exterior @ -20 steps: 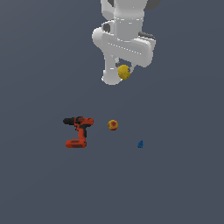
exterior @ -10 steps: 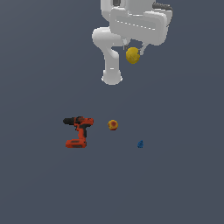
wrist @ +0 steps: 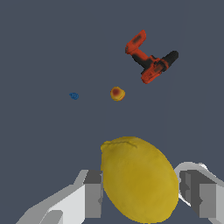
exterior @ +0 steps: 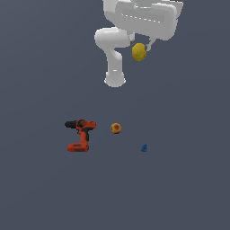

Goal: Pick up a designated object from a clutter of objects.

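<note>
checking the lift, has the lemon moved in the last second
Yes. The lemon, shut in the end effector, has gone up and toward the exterior view's right, farther from the drill on the floor.

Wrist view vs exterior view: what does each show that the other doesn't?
Only the wrist view shows the grip up close: the claw has a finger on each side of the lemon, pressed against it.

Only the exterior view shows the arm itself, its base, and the lemon held high above the floor.

Both show the lemon in the claw and, lying on the floor apart from one another, the drill, the orange ball and the small blue object.
</note>
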Motion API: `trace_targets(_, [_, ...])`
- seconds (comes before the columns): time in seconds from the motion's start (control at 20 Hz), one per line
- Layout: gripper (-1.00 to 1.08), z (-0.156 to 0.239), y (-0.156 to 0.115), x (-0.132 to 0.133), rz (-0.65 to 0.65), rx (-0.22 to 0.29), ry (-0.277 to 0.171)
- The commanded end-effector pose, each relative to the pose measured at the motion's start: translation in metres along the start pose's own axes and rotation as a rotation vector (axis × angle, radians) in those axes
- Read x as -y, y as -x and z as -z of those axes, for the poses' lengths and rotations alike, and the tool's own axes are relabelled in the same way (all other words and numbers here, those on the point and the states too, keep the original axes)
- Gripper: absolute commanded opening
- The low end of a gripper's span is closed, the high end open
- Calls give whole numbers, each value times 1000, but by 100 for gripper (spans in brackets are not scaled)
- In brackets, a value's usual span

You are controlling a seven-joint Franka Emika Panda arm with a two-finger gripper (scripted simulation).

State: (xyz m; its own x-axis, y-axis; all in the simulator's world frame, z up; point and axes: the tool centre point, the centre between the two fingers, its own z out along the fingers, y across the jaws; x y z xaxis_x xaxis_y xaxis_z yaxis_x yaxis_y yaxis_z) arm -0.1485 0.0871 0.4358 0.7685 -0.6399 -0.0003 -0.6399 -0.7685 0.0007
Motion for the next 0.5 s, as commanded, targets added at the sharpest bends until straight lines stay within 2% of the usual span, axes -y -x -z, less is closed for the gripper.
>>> trace_targets(0.0, [-100,2,-1,0,0,0,-1])
trace_targets(0.45, [-100,23,-9,0,0,-1,0])
